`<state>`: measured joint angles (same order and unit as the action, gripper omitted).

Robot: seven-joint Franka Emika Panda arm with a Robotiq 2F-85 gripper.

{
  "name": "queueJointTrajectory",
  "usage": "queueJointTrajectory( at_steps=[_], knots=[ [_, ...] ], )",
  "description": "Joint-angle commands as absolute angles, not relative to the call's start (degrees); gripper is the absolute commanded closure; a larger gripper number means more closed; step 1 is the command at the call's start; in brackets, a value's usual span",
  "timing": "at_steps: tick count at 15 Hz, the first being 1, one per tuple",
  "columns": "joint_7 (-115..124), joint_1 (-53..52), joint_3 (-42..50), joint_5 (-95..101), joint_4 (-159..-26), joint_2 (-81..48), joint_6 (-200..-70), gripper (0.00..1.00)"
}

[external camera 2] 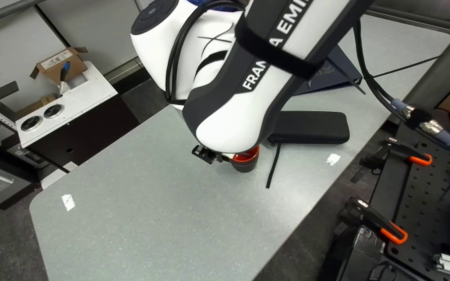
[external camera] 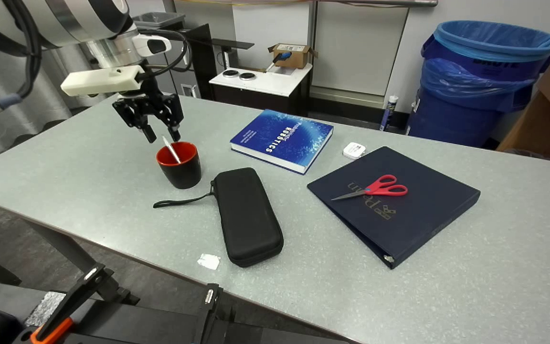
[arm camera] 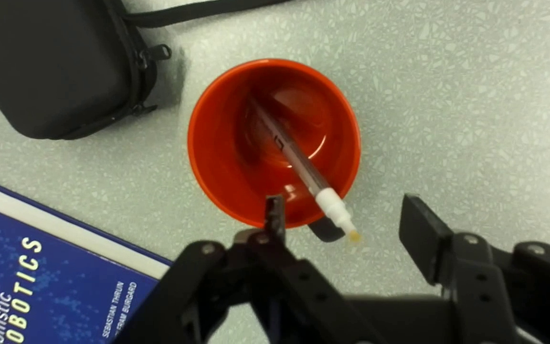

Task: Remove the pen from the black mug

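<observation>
White-and-black arm (external camera 2: 244, 105), bent, silver wrist (external camera: 114, 51), black tool (external camera: 162, 134) pointing down, two fingers (arm camera: 423, 239) parted, a wide gap between them

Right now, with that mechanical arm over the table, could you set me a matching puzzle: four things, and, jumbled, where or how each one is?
Things:
1. Slim pen with a white end
2. Pointed red-handled scissors
3. Black two-fingered gripper
4. Long black zip case with a strap

Where or how:
A. Open, holding nothing
B. Resting on the speckled grey tabletop
C. Leaning inside the round black mug with a red interior
D. Lying on the navy binder

Pairs: 1-C; 2-D; 3-A; 4-B
</observation>
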<state>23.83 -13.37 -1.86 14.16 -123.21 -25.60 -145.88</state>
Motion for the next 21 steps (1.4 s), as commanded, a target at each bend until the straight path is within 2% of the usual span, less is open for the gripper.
queueJointTrajectory(
  at_steps=[1, 5, 6, 12, 18, 21],
  knots=[
    [22.6, -14.0, -1.1, 13.2, -122.1, -26.3, -146.7, 0.66],
    [22.5, -14.0, -1.0, 13.2, -121.9, -26.3, -146.7, 0.97],
    [22.5, -14.0, -1.0, 13.3, -121.9, -26.3, -146.7, 1.0],
    [23.1, -14.3, -0.1, 14.3, -124.3, -23.0, -147.3, 0.98],
    [23.9, -13.5, -0.3, 15.0, -132.6, -8.4, -150.8, 0.98],
    [21.2, -11.1, -2.8, 7.9, -130.5, -6.5, -153.4, 0.98]
  ],
)
